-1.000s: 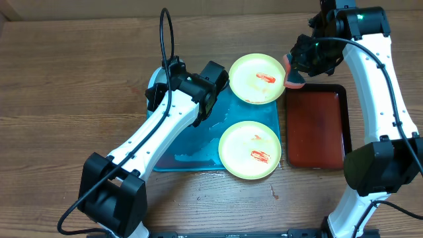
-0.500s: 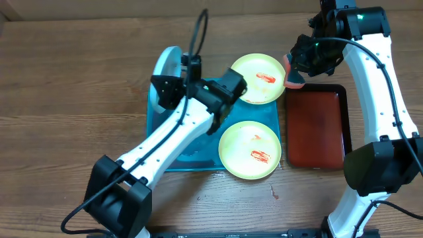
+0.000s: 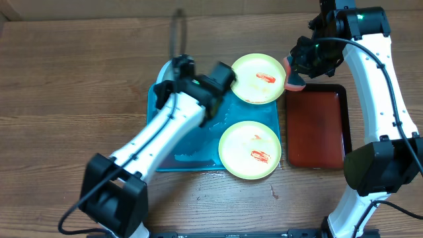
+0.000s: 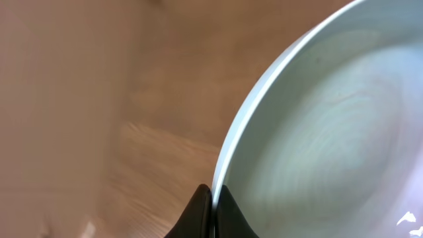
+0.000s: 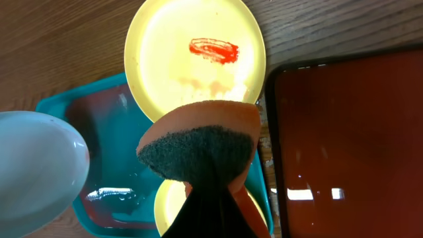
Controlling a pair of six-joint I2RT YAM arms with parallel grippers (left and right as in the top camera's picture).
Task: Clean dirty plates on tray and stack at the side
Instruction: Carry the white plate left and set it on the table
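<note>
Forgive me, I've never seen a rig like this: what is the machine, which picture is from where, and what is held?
Two white robot arms work at a wooden table. One camera looks down from above, and one sits on each wrist. The left arm has its jaws shut on the rim of a pale plate. The right arm grips an orange sponge. A far plate and a near plate, both smeared red, rest partly on a turquoise tray, beside a dark red tray.
</note>
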